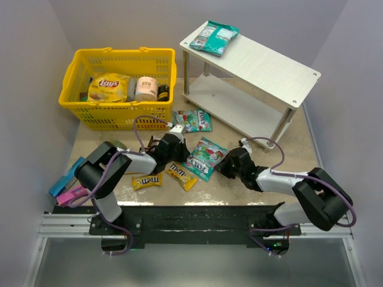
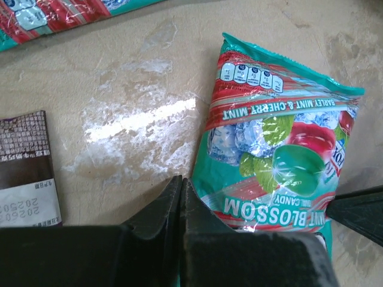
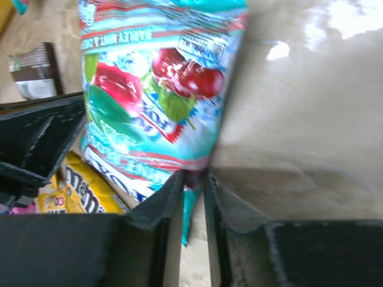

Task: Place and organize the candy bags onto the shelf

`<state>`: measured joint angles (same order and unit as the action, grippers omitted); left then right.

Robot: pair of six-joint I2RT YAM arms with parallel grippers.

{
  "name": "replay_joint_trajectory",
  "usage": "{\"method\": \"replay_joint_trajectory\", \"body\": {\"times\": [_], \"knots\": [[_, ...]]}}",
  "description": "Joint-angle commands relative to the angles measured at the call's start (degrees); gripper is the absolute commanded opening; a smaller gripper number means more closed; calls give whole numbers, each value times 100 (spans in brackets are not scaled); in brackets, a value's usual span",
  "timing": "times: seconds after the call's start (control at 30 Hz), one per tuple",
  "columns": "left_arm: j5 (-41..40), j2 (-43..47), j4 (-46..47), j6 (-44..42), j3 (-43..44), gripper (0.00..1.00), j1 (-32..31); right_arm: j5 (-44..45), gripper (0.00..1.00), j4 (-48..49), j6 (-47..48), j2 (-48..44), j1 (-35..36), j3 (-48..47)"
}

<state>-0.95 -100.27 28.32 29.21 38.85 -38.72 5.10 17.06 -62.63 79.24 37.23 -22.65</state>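
Candy bags lie mostly loose on the table, so the job looks barely begun. Nearest the arms are the yellow packets. Just beyond them, the mint bag lies between both claws. The right gripper is clamped on one edge of it, the film pinched between its jaws. The left gripper has its jaws pressed together at the bag's opposite corner; whether any film is caught there I cannot tell. Farther on, a second teal bag lies just right of the yellow basket. Farthest, the shelf holds one shelved teal bag on its top board; nothing shows on its lower board.
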Motion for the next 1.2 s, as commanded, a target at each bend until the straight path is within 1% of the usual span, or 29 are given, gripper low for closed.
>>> {"method": "replay_joint_trajectory", "body": {"times": [0.0, 0.03, 0.13, 0.23, 0.27, 0.33, 0.37, 0.4, 0.47, 0.5, 0.63, 0.73, 0.9, 1.0, 1.03, 1.1, 1.13, 1.17], "knots": [[-265, 314, -555, 102, -185, 3, -39, 483, 11, -1151, 198, -383, 21, 51], [-326, 385, -607, 146, -202, 4, -39, 500, 0, -1187, 242, -444, 21, -2], [-362, 780, -634, 164, -290, 8, -39, 536, 0, -1293, 365, -664, 21, -90], [-345, 1088, -643, 164, -361, 8, -39, 544, 0, -1398, 410, -866, 21, -143], [-327, 1141, -643, 155, -369, 9, -39, 527, 25, -1381, 401, -919, 12, -108], [-170, 1211, -547, 85, -369, 13, -39, 518, 53, -1205, 357, -1103, 21, 68], [-108, 1220, -494, 59, -369, 14, -39, 527, 63, -1170, 348, -1130, 12, 112], [-55, 1168, -433, 32, -335, 15, -39, 509, 67, -1135, 322, -1148, 12, 147], [156, 1045, -318, -82, -256, 19, -39, 500, 71, -1135, 348, -1087, 21, 104], [235, 897, -318, -117, -159, 21, -39, 474, 72, -1100, 374, -1060, 12, 69], [394, 491, -318, -249, 70, 22, -39, 334, 72, -880, 357, -657, 21, -20], [464, 263, -344, -275, 140, 25, -39, 228, 72, -696, 331, -402, 12, -72], [420, -18, -485, -267, 141, 23, -74, 61, 70, -230, 225, 178, 12, -72], [306, -168, -599, -276, 123, 21, -92, -1, 66, -28, 199, 477, 12, -55], [280, -195, -608, -276, 123, 20, -101, -27, 64, 16, 190, 530, 12, -46], [271, -300, -599, -249, 88, 18, -127, -36, 54, 139, 172, 679, 12, -37], [262, -326, -590, -241, 79, 18, -127, -36, 51, 166, 164, 732, 12, -29], [262, -361, -573, -232, 35, 17, -136, -44, 41, 210, 146, 768, 21, -28]]}}
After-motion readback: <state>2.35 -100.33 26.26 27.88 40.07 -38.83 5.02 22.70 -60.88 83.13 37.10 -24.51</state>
